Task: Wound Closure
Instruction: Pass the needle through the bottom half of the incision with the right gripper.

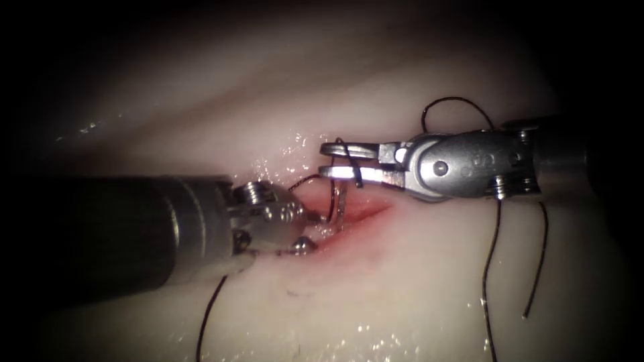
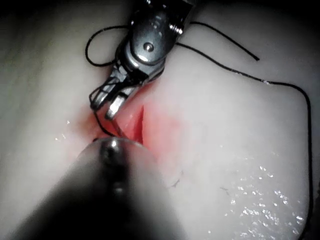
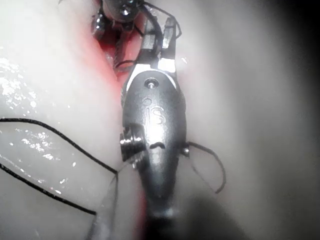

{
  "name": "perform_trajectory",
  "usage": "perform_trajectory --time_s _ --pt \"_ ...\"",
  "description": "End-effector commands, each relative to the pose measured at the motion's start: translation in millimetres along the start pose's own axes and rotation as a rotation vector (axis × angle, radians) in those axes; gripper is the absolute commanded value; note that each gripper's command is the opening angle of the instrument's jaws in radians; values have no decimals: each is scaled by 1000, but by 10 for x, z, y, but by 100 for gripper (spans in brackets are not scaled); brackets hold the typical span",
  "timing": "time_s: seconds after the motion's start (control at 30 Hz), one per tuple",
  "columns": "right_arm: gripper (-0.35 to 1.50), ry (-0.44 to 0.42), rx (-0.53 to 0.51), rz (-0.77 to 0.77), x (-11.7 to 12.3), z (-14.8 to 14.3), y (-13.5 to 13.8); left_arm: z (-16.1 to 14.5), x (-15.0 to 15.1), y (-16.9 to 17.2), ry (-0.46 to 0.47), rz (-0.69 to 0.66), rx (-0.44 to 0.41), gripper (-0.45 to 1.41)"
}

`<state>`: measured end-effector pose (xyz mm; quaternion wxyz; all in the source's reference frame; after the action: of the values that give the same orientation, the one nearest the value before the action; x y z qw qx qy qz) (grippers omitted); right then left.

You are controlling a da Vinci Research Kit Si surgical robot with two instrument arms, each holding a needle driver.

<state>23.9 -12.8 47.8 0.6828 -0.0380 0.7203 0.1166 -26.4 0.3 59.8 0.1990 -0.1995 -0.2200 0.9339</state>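
At frame centre we see the right steel needle driver (image 1: 333, 159), jaws slightly parted around black thread (image 1: 350, 161); the left steel needle driver (image 1: 305, 228) has its jaws open beside the thread at the red cut (image 1: 365, 213) of the pale tissue (image 1: 416, 281), so we'd keep the thread slack.

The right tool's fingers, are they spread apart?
Yes: in the endoscope view the right tool has a visible gap between its fingers, with dark thread crossing them.
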Motion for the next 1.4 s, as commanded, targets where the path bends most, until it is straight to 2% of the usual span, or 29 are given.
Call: perform_trajectory --time_s 0.03,0.27,0.47,0.63,0.77,0.93,1.2,1.4 --pt "-35 -1 15 12 -8 6 -6 7 3 0 3 0 -1 41" --pt "-35 -14 32 67 -7 -1 -5 4 4 4 3 -1 -6 39" --pt "-35 -1 32 203 -1 1 7 -4 9 5 50 -8 1 32" --pt "-35 -41 63 281 -4 3 9 -17 17 5 90 -21 36 27" --pt "-35 -46 61 316 -5 5 13 -22 20 5 86 -21 45 27" --pt "-35 -82 77 362 -7 10 15 -29 25 9 141 -16 62 27" --pt "-35 -132 122 402 -9 11 17 -71 43 36 184 23 140 29" --pt "-35 -146 133 430 -11 10 19 -94 56 70 207 52 211 29"
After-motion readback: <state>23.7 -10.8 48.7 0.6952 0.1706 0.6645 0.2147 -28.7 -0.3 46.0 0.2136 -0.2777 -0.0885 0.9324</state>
